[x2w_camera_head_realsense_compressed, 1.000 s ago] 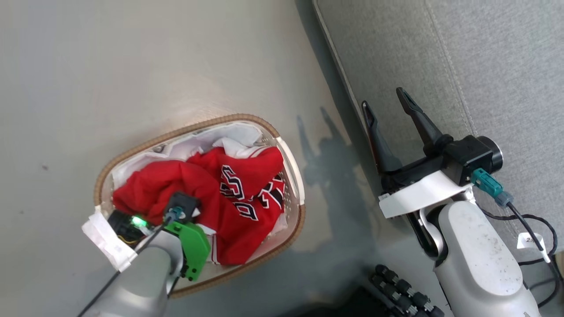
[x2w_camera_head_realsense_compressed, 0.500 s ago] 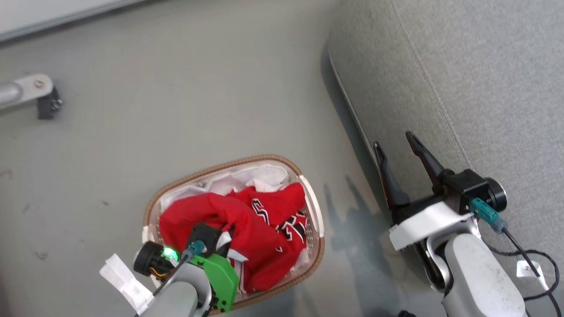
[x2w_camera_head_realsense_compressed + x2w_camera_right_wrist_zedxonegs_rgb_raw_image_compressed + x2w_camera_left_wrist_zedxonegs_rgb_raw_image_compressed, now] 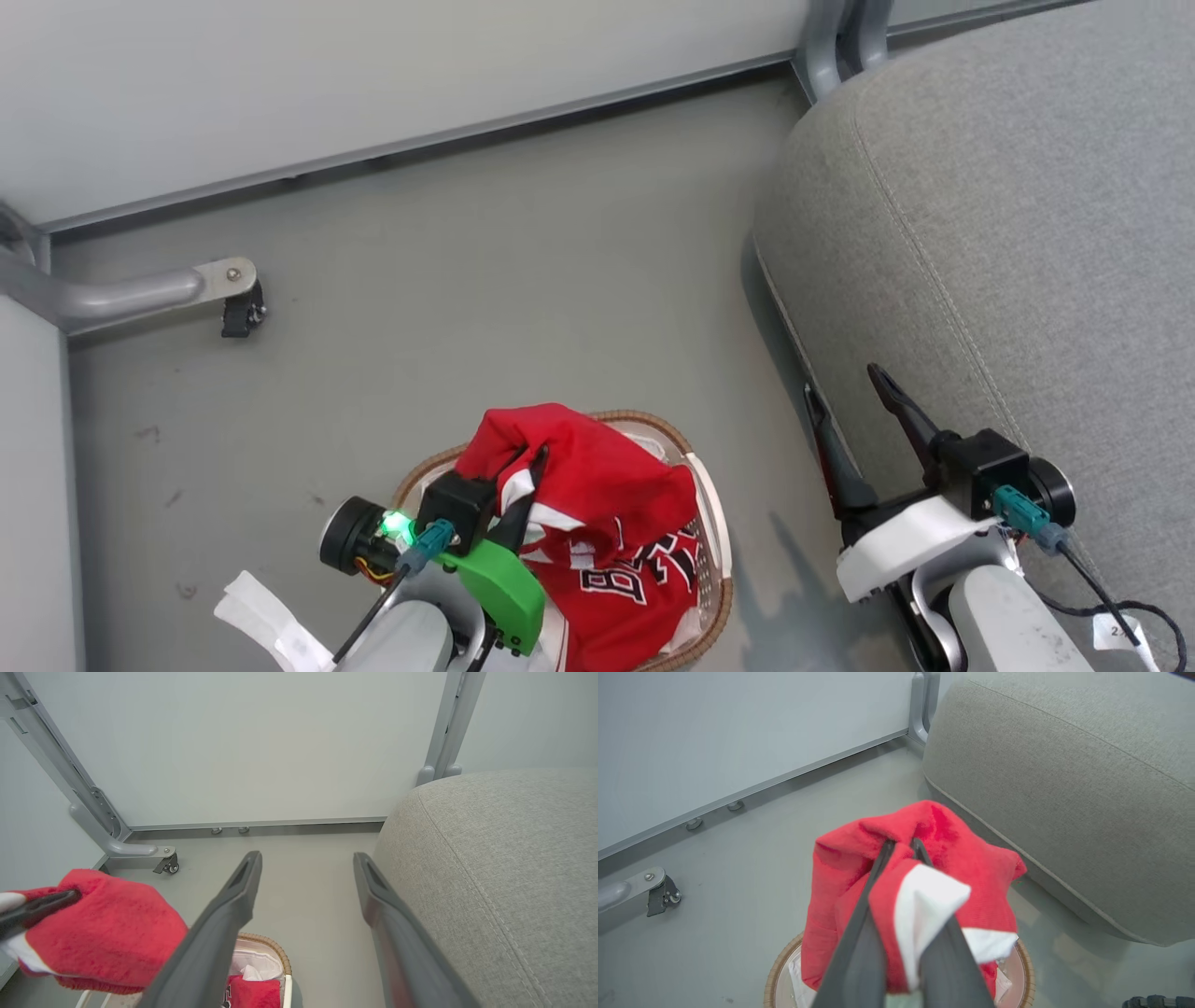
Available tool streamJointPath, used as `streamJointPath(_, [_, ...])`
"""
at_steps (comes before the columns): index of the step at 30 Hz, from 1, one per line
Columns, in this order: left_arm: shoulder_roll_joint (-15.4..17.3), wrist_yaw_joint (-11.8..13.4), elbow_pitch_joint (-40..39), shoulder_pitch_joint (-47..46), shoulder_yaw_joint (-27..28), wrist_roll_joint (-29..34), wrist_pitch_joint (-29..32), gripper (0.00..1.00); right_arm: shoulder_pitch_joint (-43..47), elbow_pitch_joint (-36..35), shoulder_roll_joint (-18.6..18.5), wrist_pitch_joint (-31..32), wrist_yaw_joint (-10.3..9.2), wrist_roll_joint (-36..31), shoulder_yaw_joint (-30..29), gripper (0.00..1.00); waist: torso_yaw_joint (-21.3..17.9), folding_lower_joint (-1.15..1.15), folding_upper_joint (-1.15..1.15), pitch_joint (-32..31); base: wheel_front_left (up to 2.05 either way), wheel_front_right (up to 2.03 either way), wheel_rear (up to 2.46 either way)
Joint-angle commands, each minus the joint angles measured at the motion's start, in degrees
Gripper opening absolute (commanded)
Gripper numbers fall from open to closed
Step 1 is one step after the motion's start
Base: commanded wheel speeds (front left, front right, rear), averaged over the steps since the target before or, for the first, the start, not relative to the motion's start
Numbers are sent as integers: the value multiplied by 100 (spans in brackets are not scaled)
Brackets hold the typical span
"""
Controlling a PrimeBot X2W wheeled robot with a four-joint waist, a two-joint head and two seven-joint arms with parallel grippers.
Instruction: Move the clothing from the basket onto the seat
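Left gripper (image 3: pixel 902 843) is pinched tight on the clothing (image 3: pixel 943 830), held above the basket (image 3: pixel 653 422), seat (image 3: pixel 980 233) to the right. The trailing cloth could snag the rim and drag the basket along. Right gripper (image 3: pixel 843 381) is spread, empty.

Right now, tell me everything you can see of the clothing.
The clothing is red, soft-looking fabric with white trim; lower down it shows black-and-white block lettering. The left gripper is shut on a bunched fold, holding it up above the basket, with folds draping down into it. The rest lies crumpled inside. None touches the seat.
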Motion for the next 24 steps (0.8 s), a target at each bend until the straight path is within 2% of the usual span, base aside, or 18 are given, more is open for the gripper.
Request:
streamJointPath(1, [-19,-18,-127,142,51,29,-4,0,135,46,-22,-11,-4,22,8,100,187,0,0,-377,0,0,0])
streamJointPath(16, [-107,-23,-1845,-40,204,-200,-5,0,599,279,-20,-11,-4,17,191,100,288,0,0,-910,0,0,0])
streamJointPath(24, [-120,-23,-2272,-324,-50,-321,-5,0,661,487,-20,-11,-4,-60,463,100,542,0,0,-961,0,0,0])
